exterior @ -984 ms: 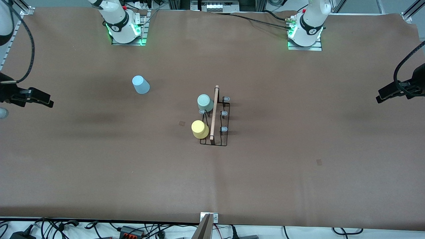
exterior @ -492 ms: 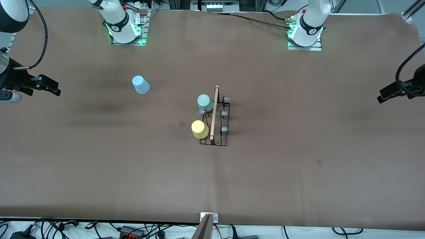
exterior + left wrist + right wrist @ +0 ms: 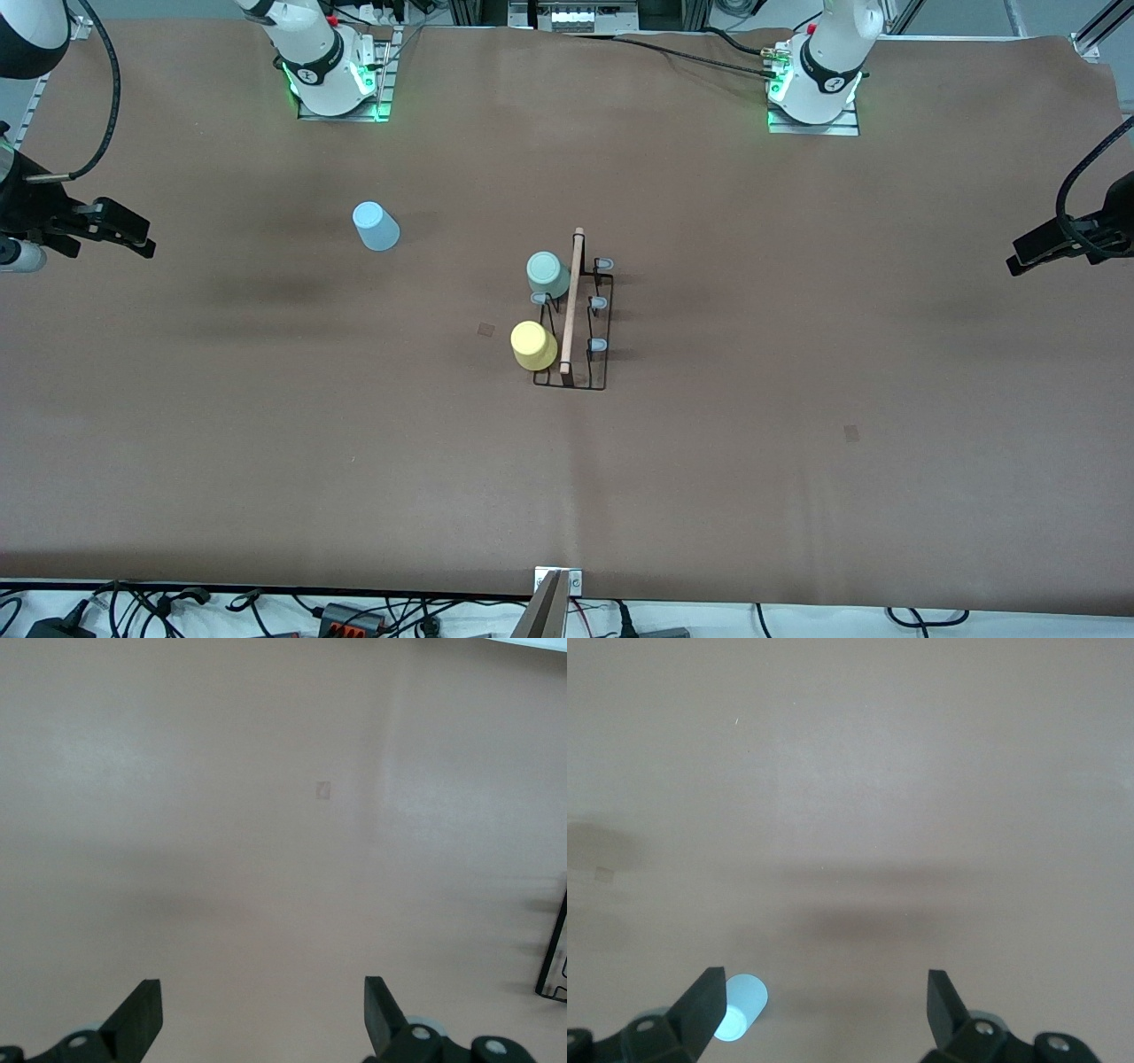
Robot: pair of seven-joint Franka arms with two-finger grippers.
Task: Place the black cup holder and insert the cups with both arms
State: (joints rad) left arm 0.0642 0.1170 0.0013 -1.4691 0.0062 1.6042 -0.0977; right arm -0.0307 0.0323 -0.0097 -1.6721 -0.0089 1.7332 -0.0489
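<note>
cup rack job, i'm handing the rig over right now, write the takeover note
Left gripper: open, empty, over bare table at the left arm's end.
Right gripper: open, empty, over the table at the right arm's end.
Black cup holder: standing mid-table.
Mint green cup and yellow cup: upside down on the rack's prongs, on the side toward the right arm.
Light blue cup: on the table, off the rack, toward the right arm's end.
Done: rack placed, two cups on.
Left: the light blue cup.

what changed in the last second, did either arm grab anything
Only the right claw moved: it went toward the robots' bases at the right arm's end of the table, empty and open. The left claw waits, open. The black cup holder, its two cups and the light blue cup stayed put.
</note>
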